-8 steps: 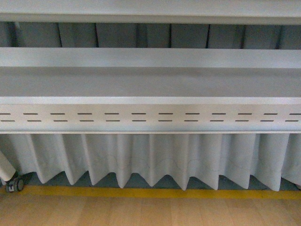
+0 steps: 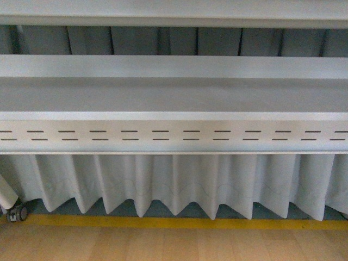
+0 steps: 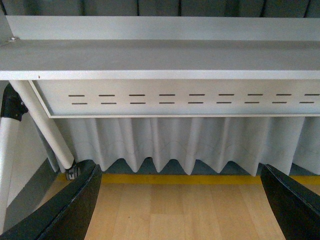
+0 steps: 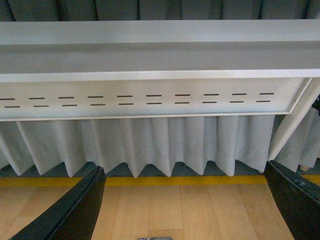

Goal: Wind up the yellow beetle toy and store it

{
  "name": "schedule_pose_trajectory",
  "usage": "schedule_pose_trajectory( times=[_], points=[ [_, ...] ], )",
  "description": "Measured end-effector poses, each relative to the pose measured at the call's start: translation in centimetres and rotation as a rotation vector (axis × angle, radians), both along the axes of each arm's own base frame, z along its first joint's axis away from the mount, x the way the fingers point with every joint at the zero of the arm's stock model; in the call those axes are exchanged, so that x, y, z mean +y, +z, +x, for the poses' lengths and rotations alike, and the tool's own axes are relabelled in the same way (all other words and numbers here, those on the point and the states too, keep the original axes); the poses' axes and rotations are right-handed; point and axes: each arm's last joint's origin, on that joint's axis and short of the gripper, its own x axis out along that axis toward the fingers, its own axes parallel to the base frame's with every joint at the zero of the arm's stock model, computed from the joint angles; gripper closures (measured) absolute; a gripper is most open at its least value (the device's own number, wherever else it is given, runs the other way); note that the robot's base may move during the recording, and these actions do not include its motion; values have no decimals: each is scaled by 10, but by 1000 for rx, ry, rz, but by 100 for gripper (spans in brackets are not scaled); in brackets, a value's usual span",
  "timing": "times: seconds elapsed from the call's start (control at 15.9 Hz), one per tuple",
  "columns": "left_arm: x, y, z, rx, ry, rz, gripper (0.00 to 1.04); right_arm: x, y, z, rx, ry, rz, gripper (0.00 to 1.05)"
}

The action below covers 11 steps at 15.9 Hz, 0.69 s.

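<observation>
- Here, we face the long grey metal shelf [image 2: 174,135] with its slotted front panel; no yellow beetle toy shows on it, under it or elsewhere in view.
- Below that shelf, our left gripper [image 3: 179,170] and right gripper [image 4: 185,170] each hang with black jaws spread wide, holding nothing.
- We judge the search step in hand; next, we must find the toy before any winding.

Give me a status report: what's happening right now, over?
Left claw open, empty. Right claw open, empty. Toy not in view. Shelf and curtain ahead.
</observation>
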Motion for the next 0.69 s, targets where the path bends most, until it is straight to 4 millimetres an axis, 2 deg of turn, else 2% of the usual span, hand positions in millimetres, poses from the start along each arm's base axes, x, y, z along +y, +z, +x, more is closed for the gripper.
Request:
schedule_pose_trajectory(
  times=[0.69],
  points=[
    [0, 0, 0, 0, 0, 0, 7, 0, 0, 0, 0, 0, 0, 7]
  ],
)
